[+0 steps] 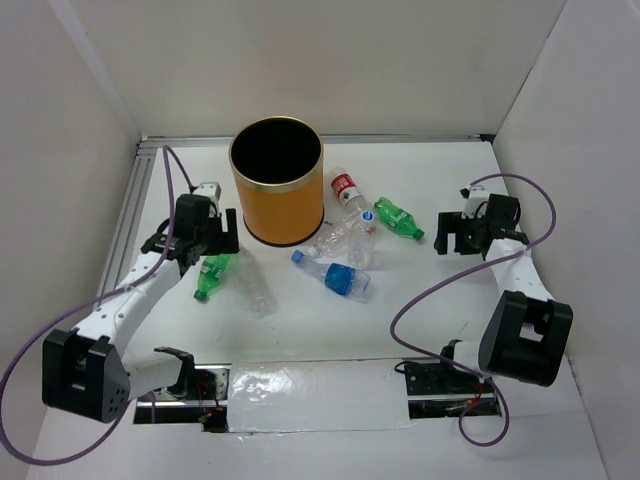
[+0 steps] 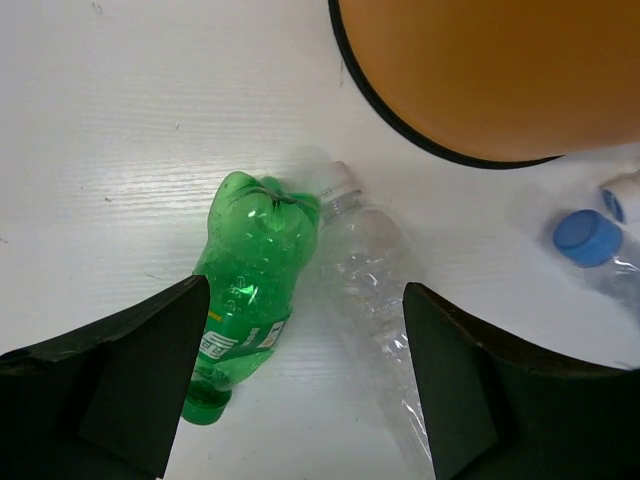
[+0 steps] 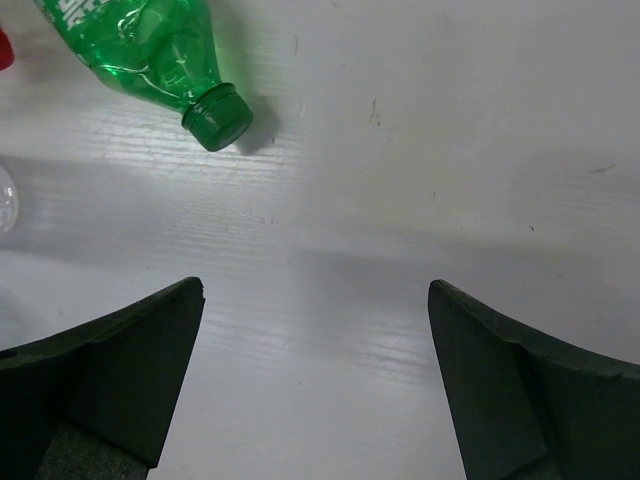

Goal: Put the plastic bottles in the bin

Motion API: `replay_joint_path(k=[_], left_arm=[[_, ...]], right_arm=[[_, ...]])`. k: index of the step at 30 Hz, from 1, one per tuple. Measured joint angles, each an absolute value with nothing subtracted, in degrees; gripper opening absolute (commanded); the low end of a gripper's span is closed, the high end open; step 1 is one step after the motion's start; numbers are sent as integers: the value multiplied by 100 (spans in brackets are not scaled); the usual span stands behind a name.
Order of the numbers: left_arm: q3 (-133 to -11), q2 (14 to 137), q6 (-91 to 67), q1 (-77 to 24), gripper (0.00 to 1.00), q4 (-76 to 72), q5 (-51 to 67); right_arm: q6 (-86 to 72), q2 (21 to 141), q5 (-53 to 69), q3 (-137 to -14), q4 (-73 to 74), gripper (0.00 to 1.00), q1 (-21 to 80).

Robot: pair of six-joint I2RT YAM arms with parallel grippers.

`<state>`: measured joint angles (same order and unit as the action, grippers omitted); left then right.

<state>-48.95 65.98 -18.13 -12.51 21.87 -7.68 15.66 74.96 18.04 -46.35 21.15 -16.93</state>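
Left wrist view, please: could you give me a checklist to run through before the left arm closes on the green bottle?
1. Left gripper open: ok, fingers spread, nothing held.
2. Green bottle centred between the fingers: not ok, it lies close to one finger.
3. Grasp free of neighbours: not ok, the clear bottle lies against the green one, also between the fingers.
4. Gripper low enough to close: not ok, still well above the bottle.
5. Bin upright, mouth open: ok.
6. Right gripper out of the way: ok, open, well apart on the other side of the bottles.
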Motion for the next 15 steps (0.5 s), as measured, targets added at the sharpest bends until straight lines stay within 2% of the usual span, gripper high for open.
replay_joint_path(k=[8,10,12,13,14,15], left_arm=[[-4952,7808,-1787,-1256,88,2091,-1203],[-4921,7992,-1787,-1256,81,2060,-1306],[-4884,8149,-1802,-1256,74,2010,-1398],[-4866,8219,-1802,-1256,66,1999,-1426],[-4862,8289,-1796,-1256,63,1957,-1459],[-4869,8320,-1796,-1256,60,1870,-1498]], right_arm=[[1772,7640,2290,-4880,2257,98,-1804],[1793,7640,2368,-4880,2272,84,-1815],[1859,7618,2473,-4877,2272,61,-1831],[1914,7590,2536,-4877,2268,51,-1844],[1940,7546,2630,-4871,2268,53,-1857],[1968,7476,2731,-4858,2268,61,-1865]])
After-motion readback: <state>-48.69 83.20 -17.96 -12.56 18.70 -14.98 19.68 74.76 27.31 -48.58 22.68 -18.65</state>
